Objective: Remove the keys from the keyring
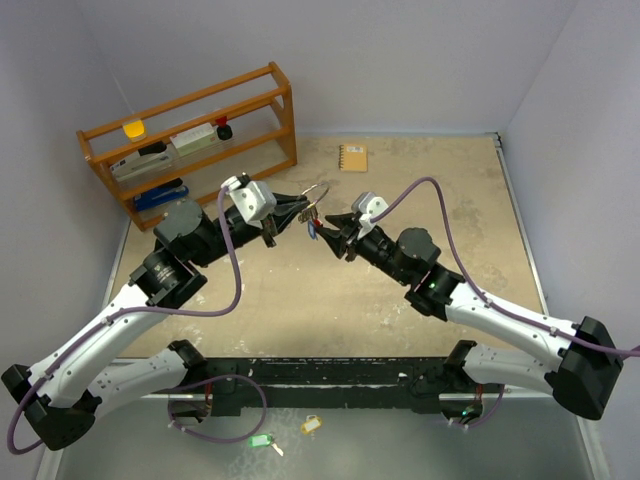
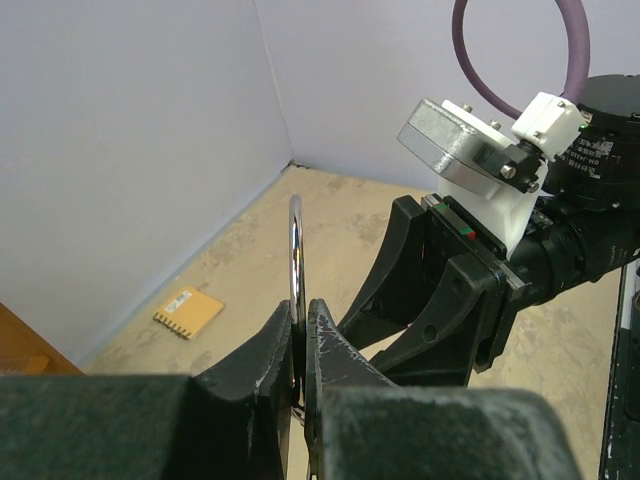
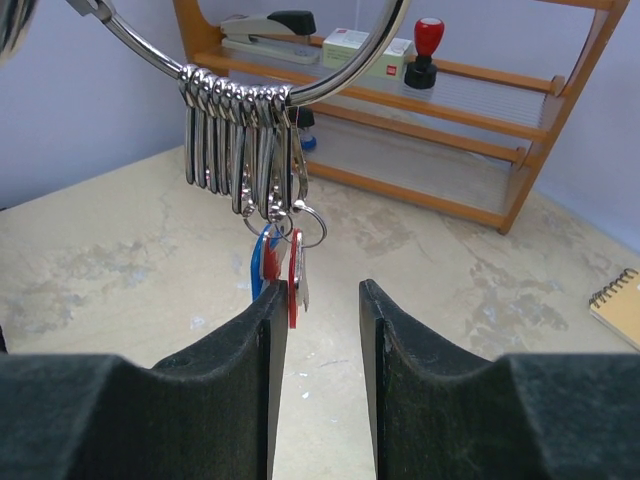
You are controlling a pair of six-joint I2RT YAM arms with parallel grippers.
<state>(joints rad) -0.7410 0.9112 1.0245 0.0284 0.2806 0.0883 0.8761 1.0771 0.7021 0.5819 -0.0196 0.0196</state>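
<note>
Black jaws of the left gripper clamped tight on the thin silver keyring, ring edge-on and upright above the table. Opposite, right gripper parted, gap bare, its left fingertip just in front of the keys: blue and red tags hanging low from the ring beneath a row of silver clips. Beyond, wooden shelf with stapler and red-knobbed stamp; spiral notepad flat at far right.
</note>
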